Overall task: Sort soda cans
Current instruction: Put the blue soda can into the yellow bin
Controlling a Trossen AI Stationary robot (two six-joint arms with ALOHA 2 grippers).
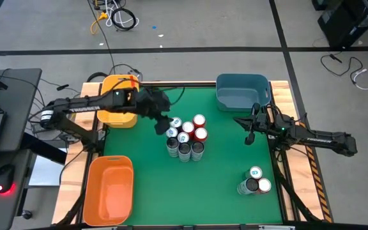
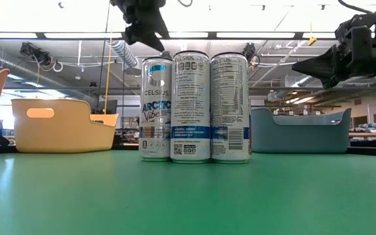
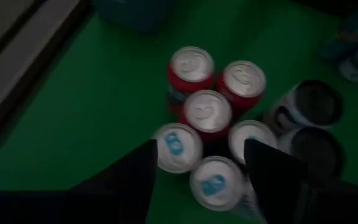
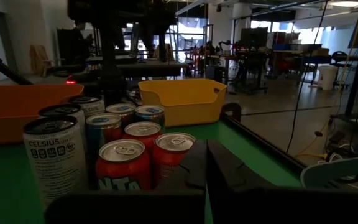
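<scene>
Hovering — left claw [image 3: 199,171] open above soda cans [image 3: 210,115].

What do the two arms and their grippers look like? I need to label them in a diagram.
Both arms are dark, near-black jointed links. The left arm and right arm each carry small white lettering along a link. The left gripper has two flat, dark, tapering fingers; the right gripper is equally dark, with a small green light nearby.

Both arms reach inward over the table.
Left gripper [image 1: 163,123] at nine o'clock, fingers spread, empty; right gripper [image 1: 248,130] at three o'clock, fingers closed.
</scene>
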